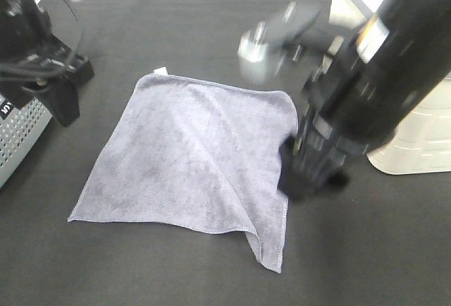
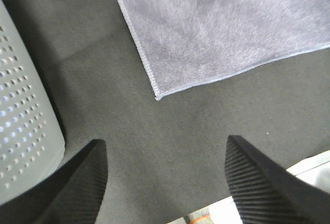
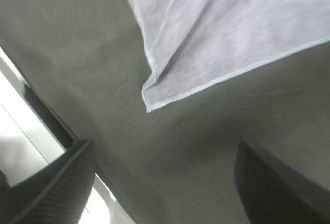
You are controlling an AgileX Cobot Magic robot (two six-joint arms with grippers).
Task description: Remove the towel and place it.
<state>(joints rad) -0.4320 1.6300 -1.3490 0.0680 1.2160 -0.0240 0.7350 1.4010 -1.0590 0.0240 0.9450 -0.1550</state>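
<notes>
- The towel [image 1: 190, 158] lies spread on the dark desk [image 1: 176, 10], mostly flat, with a soft ridge running across it and one corner folded a little.
- A small white tag [image 1: 161, 70] sits at the far corner of the towel.
- The left hand [image 2: 165, 182] hangs above the bare desk, just beside one corner of the towel; its two fingers stand apart and nothing is between them.
- A grey perforated basket [image 1: 21, 137] stands on the desk on the left side of the towel, apart from it.
- The right hand [image 3: 165, 182] is above the desk, near another corner of the towel, the one with the small fold; its fingers are wide apart and hold nothing.
- In the high view the right arm [image 1: 366, 87] is blurred and covers the right edge of the towel.
- A white container [image 1: 416, 144] stands to the right of the towel, behind this arm.
</notes>
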